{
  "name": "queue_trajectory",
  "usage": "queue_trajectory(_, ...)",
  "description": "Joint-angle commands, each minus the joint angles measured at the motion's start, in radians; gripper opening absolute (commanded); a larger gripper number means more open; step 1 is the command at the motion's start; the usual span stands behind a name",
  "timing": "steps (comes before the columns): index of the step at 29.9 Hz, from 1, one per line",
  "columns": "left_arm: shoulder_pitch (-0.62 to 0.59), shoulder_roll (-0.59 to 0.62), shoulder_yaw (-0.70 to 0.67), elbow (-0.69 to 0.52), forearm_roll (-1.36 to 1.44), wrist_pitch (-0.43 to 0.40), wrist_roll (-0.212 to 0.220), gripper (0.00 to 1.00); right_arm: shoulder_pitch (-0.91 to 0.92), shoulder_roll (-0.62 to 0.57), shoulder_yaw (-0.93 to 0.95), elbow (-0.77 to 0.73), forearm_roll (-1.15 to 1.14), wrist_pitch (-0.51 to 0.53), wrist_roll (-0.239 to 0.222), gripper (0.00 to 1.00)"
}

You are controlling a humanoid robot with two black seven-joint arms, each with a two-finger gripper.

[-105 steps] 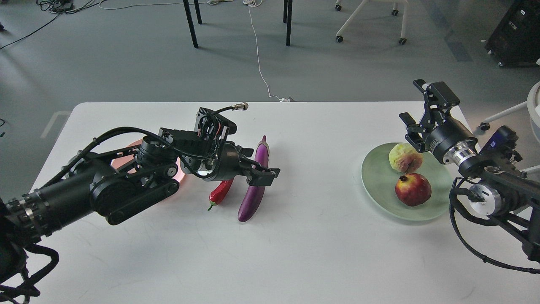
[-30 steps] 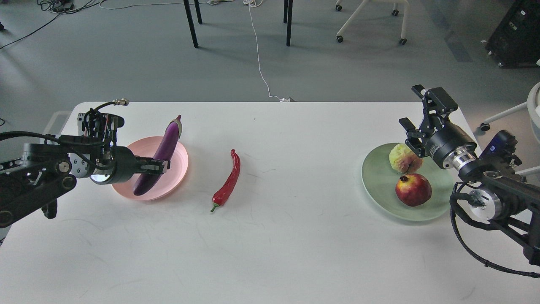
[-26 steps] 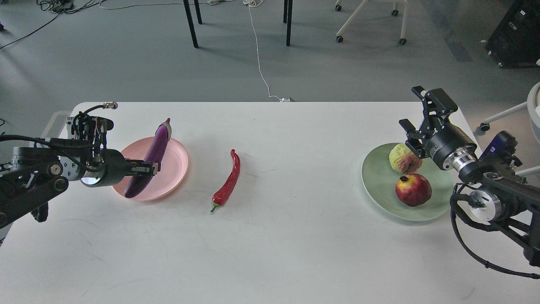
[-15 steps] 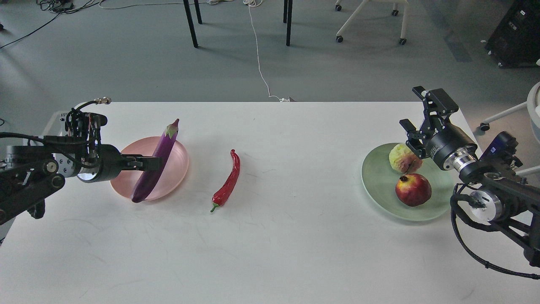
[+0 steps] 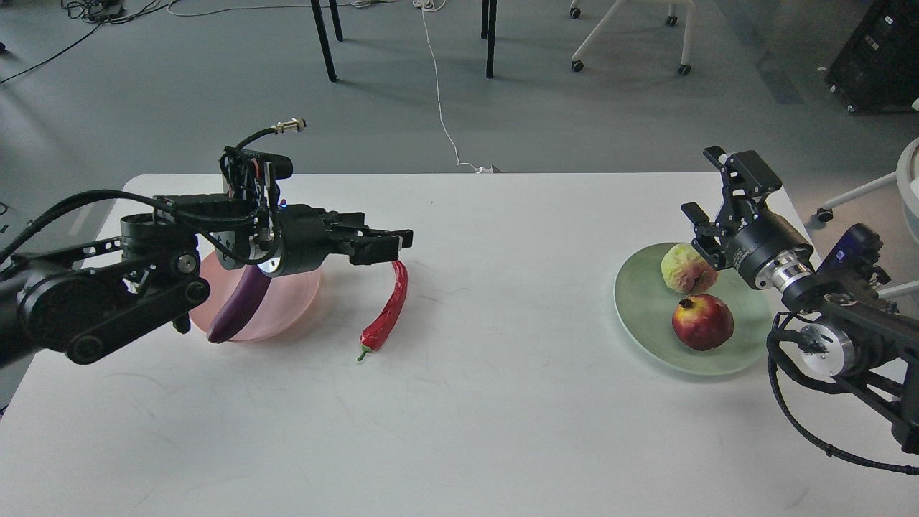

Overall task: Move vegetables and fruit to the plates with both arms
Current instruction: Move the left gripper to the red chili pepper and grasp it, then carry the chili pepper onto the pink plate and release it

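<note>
both jaws spread, empty; eggplant (image 5: 240, 307) on pink plate (image 5: 294, 305), both fruits on green plate (image 5: 642, 323); only chili pepper (image 5: 388, 310) left on table (image 5: 502, 402).

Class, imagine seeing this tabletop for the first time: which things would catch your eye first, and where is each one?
The left gripper reaches over the top end of the red chili pepper lying mid-table. Behind that arm, the purple eggplant rests on the pink plate. At right, the pomegranate and yellow-green fruit sit on the green plate.
</note>
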Motion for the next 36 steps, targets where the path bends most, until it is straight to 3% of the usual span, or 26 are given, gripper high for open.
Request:
queue_trajectory(1, 0.008, -0.083, 0.030, 0.047, 0.067, 0.003, 0.032, 0.97, -0.001, -0.002, 0.001, 0.000, 0.000, 0.000, 0.000, 0.98)
queue_trajectory(6, 0.023, -0.166, 0.096, 0.136, 0.142, 0.010, 0.035, 0.95, -0.008, -0.002, 0.001, 0.000, 0.000, -0.002, 0.000, 0.98)
queue_trajectory(14, 0.073, -0.173, 0.096, 0.204, 0.210, 0.011, 0.035, 0.91, -0.009, 0.000, 0.001, 0.000, 0.000, -0.002, 0.000, 0.98)
queue_trajectory(21, 0.098, -0.174, 0.094, 0.216, 0.215, 0.010, 0.033, 0.80, -0.009, 0.000, 0.001, -0.002, 0.000, -0.002, 0.000, 0.98)
queue_trajectory(24, 0.100, -0.174, 0.094, 0.213, 0.213, 0.002, 0.033, 0.64, -0.009, 0.000, 0.000, -0.002, 0.000, -0.002, 0.000, 0.98)
queue_trajectory(27, 0.100, -0.174, 0.096, 0.212, 0.215, -0.001, 0.038, 0.27, -0.009, 0.000, 0.000, -0.002, 0.000, -0.002, 0.000, 0.98)
queue_trajectory(28, 0.100, -0.173, 0.096, 0.212, 0.216, -0.001, 0.040, 0.21, -0.009, 0.002, 0.000, -0.002, 0.000, -0.002, 0.000, 0.98)
queue_trajectory(31, 0.100, -0.170, 0.096, 0.206, 0.216, -0.001, 0.050, 0.07, -0.009, 0.002, 0.000, -0.003, -0.001, -0.002, 0.000, 0.98)
queue_trajectory(36, 0.098, -0.159, 0.094, 0.178, 0.212, -0.001, 0.058, 0.05, -0.009, 0.009, -0.004, -0.006, -0.003, -0.002, 0.000, 0.98)
